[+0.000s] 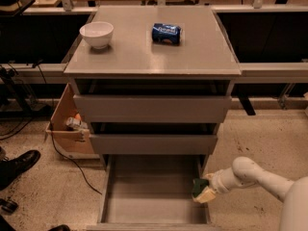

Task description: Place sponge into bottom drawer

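Status: my gripper (208,190) sits low at the right of the cabinet, at the end of the white forearm, pinched on the sponge (201,190). The sponge hangs at the right side wall of the bottom drawer (154,184), dark green scrub face toward the drawer, pale yellow gripper finger below and toward my wrist. It is over the rim or just inside it, I cannot tell which, and I judge it not yet down on the floor. The drawer is pulled out, its grey floor bare in view. Handling notes (judgement): foam body, so very light and soft. It should squash under the pinch rather than slip, and the rough scrub layer helps the grip. Not fragile; a short drop onto the drawer floor should do no harm. Best hold is across the short width near the middle, foam slightly compressed. A hold near one end lets the free end droop, and it could catch the side wall. My hold appears to be at the end nearest the wrist, though the contact itself is hidden by the sponge. Risk: compressed foam may cling on release or spring sideways, and so light a piece could bounce off the rim and land outside. White bowl (96,34) and blue can (166,33) lie on the cabinet top (144,59), well apart from this work.
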Available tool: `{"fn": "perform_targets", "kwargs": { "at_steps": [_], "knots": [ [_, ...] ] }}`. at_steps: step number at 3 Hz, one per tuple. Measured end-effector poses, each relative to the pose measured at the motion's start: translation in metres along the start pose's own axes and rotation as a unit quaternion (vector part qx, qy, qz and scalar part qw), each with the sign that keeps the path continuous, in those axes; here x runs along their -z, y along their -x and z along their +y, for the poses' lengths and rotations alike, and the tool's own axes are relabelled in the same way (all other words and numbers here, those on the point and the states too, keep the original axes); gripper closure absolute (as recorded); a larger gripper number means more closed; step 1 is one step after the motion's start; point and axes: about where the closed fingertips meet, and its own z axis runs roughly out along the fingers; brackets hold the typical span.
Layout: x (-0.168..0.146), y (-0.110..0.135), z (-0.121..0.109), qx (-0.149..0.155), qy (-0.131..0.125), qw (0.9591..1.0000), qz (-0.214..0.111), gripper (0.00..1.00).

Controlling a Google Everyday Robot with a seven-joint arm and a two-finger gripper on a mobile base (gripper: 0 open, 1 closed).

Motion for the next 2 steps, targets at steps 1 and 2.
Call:
{"fn": "perform_targets", "kwargs": {
  "at_steps": [1, 2],
  "knots": [
    [-0.079, 0.018, 0.023, 0.014, 0.045, 0.9984, -0.029, 1.0],
    [-0.139, 0.034, 0.037, 0.026, 0.068, 0.996, -0.052, 1.0]
  ]
}}
